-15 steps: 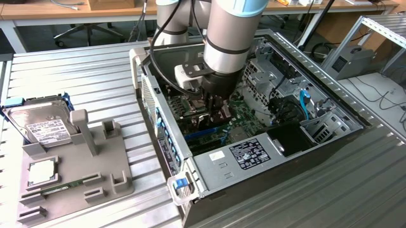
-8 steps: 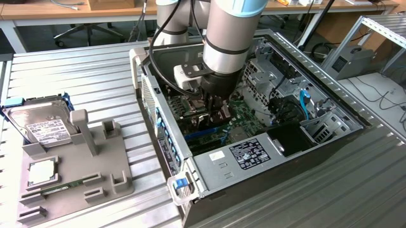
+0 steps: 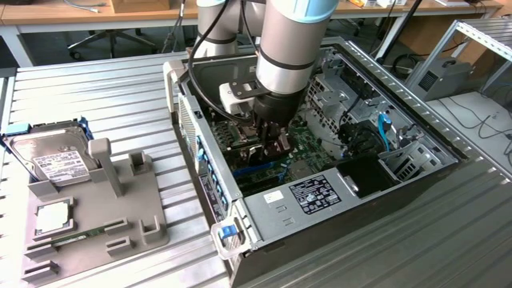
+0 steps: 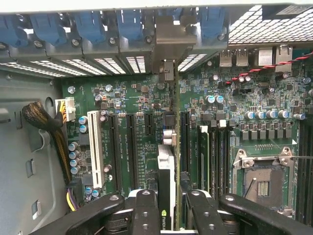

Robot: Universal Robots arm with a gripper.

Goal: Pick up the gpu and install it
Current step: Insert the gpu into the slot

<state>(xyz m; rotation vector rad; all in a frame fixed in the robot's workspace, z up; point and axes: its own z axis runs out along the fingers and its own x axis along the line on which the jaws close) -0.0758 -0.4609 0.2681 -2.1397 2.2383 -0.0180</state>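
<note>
Gripper (image 3: 272,143) is down inside the open PC case (image 3: 416,180), low over the motherboard (image 3: 308,150). Wrist view: its fingers (image 4: 146,210) are clamped on the gpu (image 4: 166,171), which stands edge-on over the motherboard's slots with its bracket (image 4: 173,34) at the board's rear edge.

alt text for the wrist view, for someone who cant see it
The gripper holds the gpu edge-on between its jaws, over the green motherboard inside an open computer case. The card's metal bracket points toward a row of blue slot latches, and a processor socket lies off to one side of the card.
</note>
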